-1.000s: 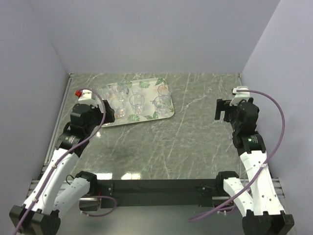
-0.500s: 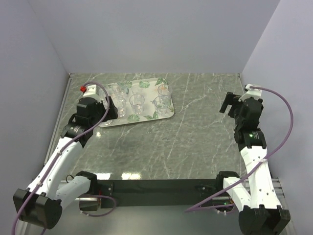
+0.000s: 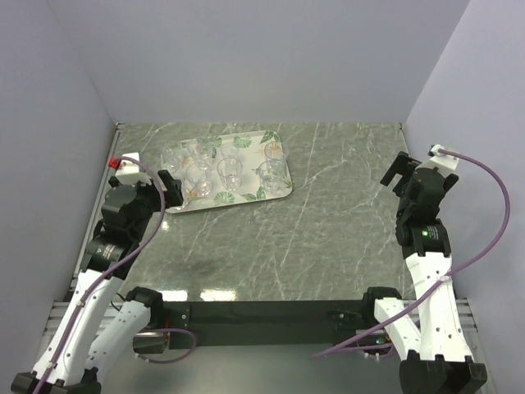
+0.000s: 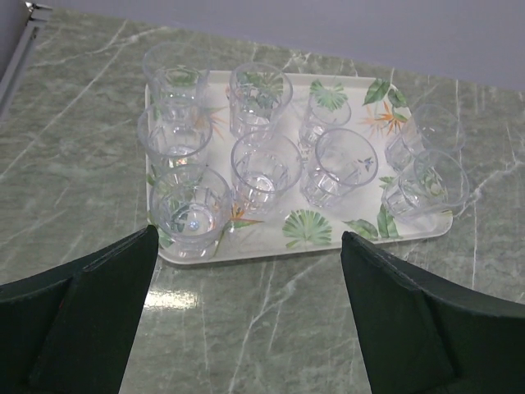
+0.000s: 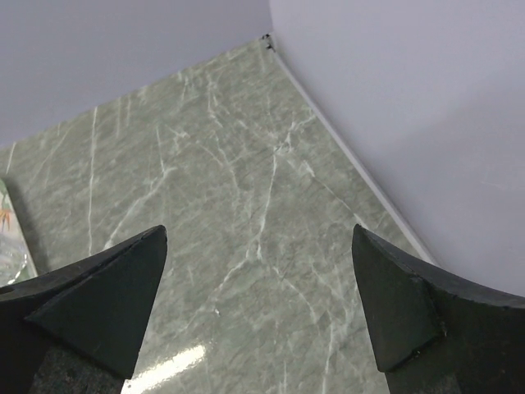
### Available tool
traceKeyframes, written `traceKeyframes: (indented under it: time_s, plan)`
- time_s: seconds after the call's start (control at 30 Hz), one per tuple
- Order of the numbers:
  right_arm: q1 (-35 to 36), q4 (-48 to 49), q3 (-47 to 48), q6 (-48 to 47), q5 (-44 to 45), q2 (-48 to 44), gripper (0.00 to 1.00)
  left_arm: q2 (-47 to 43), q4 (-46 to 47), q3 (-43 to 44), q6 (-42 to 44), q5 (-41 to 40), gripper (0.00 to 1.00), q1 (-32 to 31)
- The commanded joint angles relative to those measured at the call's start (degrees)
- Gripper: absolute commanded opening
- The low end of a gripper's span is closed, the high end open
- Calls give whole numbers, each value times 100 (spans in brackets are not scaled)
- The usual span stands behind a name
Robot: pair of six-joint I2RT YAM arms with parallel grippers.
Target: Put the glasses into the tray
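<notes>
While the top view renders the glasses point(image 3: 230, 172) only as a faint cluster on the tray point(image 3: 289, 176) at the far left of the marble table point(image 3: 328, 238), the left wrist view resolves them: upright clear tumblers point(image 4: 264, 168) in close rows across the leaf-print tray point(image 4: 271, 249), two at its right end, all inside the rim. Left gripper point(image 3: 168, 190): jaws spread wide, empty, hanging just short of the tray's near edge, nothing between it and the glasses. Right gripper point(image 3: 399, 168): jaws likewise wide and empty, well apart at the far right by the side wall point(image 5: 394, 123), its wrist view giving green marble, the wall corner and a sliver of tray at the left margin.
</notes>
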Motion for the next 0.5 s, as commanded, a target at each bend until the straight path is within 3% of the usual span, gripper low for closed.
traceKeyframes:
  time_s: [0.0,0.47]
  plan:
    - [-42,222,-27,2,387,-105,100,-215,254,-91,174,-152,99,20]
    - [-34,319,-54,-183,510,115,99,83,298,-108,78,-556,99,28]
